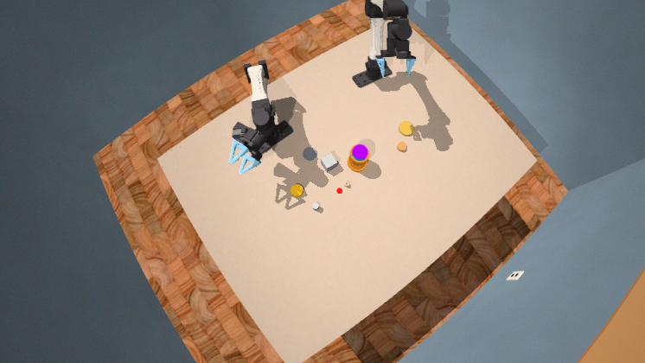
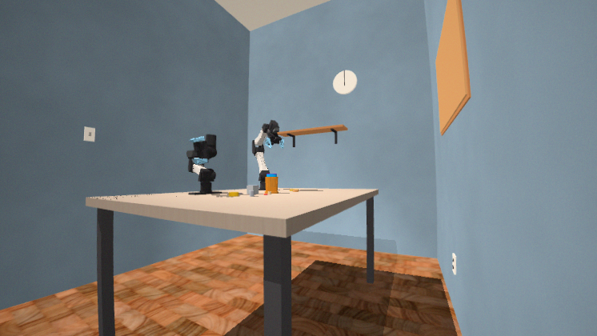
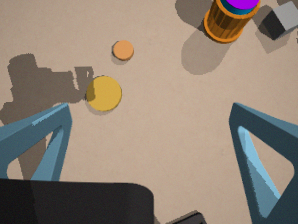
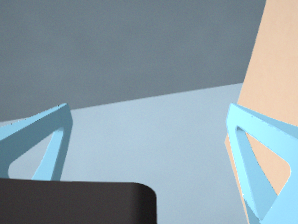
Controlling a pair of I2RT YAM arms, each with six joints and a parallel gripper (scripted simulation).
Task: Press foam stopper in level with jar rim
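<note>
The orange jar (image 1: pixel 357 164) (image 2: pixel 271 185) (image 3: pixel 224 25) stands upright on the table. The foam stopper (image 1: pixel 360 152) (image 2: pixel 271 175) (image 3: pixel 243 2), with a purple top and blue side, sits in its mouth and sticks up above the rim. How deep it reaches inside is hidden. My left gripper (image 1: pixel 396 75) (image 2: pixel 276 146) (image 3: pixel 150 111) is open and empty, raised well above the table and away from the jar. My right gripper (image 1: pixel 235 168) (image 4: pixel 149 112) is open and empty, also away from the jar and facing the wall; the jar is out of its wrist view.
A grey cube (image 1: pixel 329 161) (image 2: pixel 252 189) (image 3: pixel 287 17) stands close beside the jar. A dark disc (image 1: pixel 309 153), yellow discs (image 1: pixel 296 190) (image 1: pixel 405 128), an orange disc (image 1: pixel 401 146), a red dot (image 1: pixel 339 190), a beige piece (image 1: pixel 347 183) and a white piece (image 1: pixel 316 206) lie around.
</note>
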